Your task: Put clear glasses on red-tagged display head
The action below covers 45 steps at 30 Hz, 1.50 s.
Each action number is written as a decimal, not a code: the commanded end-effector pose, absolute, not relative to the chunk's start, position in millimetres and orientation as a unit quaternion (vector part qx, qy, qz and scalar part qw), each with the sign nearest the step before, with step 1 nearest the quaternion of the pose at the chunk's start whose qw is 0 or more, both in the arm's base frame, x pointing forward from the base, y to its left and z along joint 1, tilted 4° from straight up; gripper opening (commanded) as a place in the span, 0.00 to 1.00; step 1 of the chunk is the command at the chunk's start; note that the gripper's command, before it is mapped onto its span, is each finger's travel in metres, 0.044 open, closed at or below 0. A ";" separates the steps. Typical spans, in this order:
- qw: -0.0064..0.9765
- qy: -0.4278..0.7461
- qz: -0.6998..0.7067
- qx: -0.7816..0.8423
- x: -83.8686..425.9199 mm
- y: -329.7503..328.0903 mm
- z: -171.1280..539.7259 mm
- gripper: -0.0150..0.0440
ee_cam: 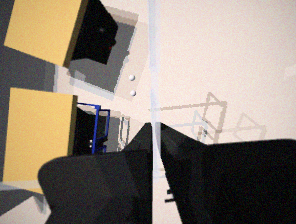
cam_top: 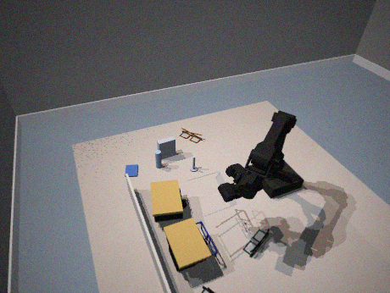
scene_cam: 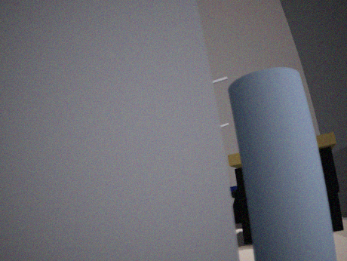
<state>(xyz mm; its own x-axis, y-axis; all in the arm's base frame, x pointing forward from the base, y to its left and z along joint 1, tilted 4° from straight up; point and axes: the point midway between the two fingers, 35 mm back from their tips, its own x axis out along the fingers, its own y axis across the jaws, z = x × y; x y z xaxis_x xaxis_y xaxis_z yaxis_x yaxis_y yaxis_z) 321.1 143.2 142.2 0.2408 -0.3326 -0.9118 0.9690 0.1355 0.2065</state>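
Observation:
My gripper (cam_top: 222,190) (ee_cam: 154,125) is shut on the clear glasses (cam_top: 221,210) (scene_cam: 220,80) (ee_cam: 154,75), in the air right of the two heads. Their front bar crosses the fingertips; in the top view the faint temples reach toward the heads. A black head (cam_top: 184,203) (ee_cam: 95,37) under a yellow block shows a tiny reddish spot at its face in the wrist view; whether this is the red tag is unclear. The other black head (ee_cam: 84,131), under the nearer yellow block (cam_top: 187,243), has blue glasses (cam_top: 208,237) (ee_cam: 96,127) at its face.
A long white wall (cam_top: 146,229) stands behind the heads. Black glasses (cam_top: 256,242) and brown glasses (cam_top: 192,136) lie on the table. A blue cylinder (cam_top: 158,159) (scene_cam: 280,162), a grey box (cam_top: 166,149) (scene_cam: 113,132), a thin post (cam_top: 193,164) and a blue square (cam_top: 131,170) are farther back.

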 end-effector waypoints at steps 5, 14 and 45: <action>0.625 0.295 -0.513 0.508 316.9 174.0 147.8 0.25; 0.578 0.223 -0.518 0.589 307.9 206.6 155.0 0.25; 0.517 0.162 -0.509 0.670 293.1 240.7 163.5 0.25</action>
<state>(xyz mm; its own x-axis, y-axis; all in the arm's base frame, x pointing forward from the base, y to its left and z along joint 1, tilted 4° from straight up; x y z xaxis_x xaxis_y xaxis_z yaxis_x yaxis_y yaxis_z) 293.4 240.6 163.5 0.4306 -0.3106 -0.8474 0.7394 -0.4170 0.5286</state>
